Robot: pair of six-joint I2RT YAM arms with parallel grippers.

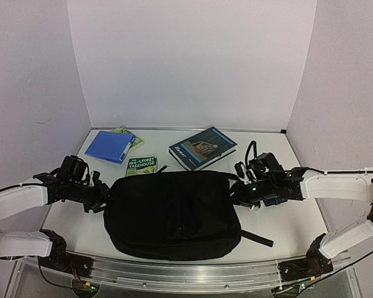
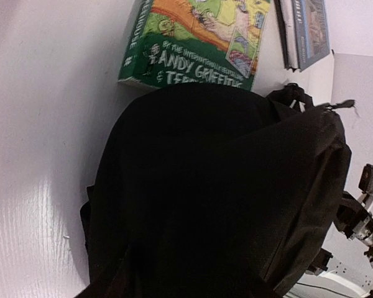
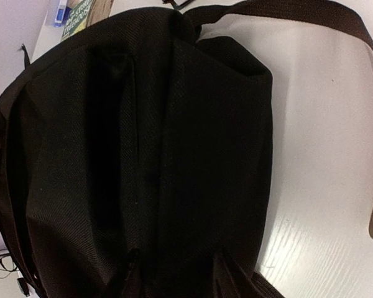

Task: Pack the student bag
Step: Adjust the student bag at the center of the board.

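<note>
- Grippers sit at opposite ends of the student bag (image 1: 174, 214), one arm reaching in from each side.
- The left gripper (image 1: 101, 197) is pressed against the bag's left end. Its fingers are lost against the black cloth, and I cannot tell whether they are apart or clamped on fabric.
- The right gripper (image 1: 241, 194) meets the bag's upper right corner. Its fingers are just as hard to make out, so its state cannot be told either.
- Neither wrist view shows its own fingertips; black fabric fills most of both.
- The bag lies flat in the middle of the bench (image 1: 298, 217), long side running left to right, near the front edge.
- It is soft, matte black woven cloth, rounded and slightly puffed, with seams and folds along its length.
- A zipper pull (image 2: 342, 104) sticks out at one corner in the left wrist view.
- A black strap (image 3: 311, 12) trails off the bag onto the bench.
- A green paperback (image 1: 142, 165) lies just behind the bag's upper left edge.
- A dark-blue book (image 1: 202, 148) lies behind the bag, right of the paperback.
- A blue folder (image 1: 110, 146) lies farther back on the left, overlapping another green book (image 1: 125, 131).
</note>
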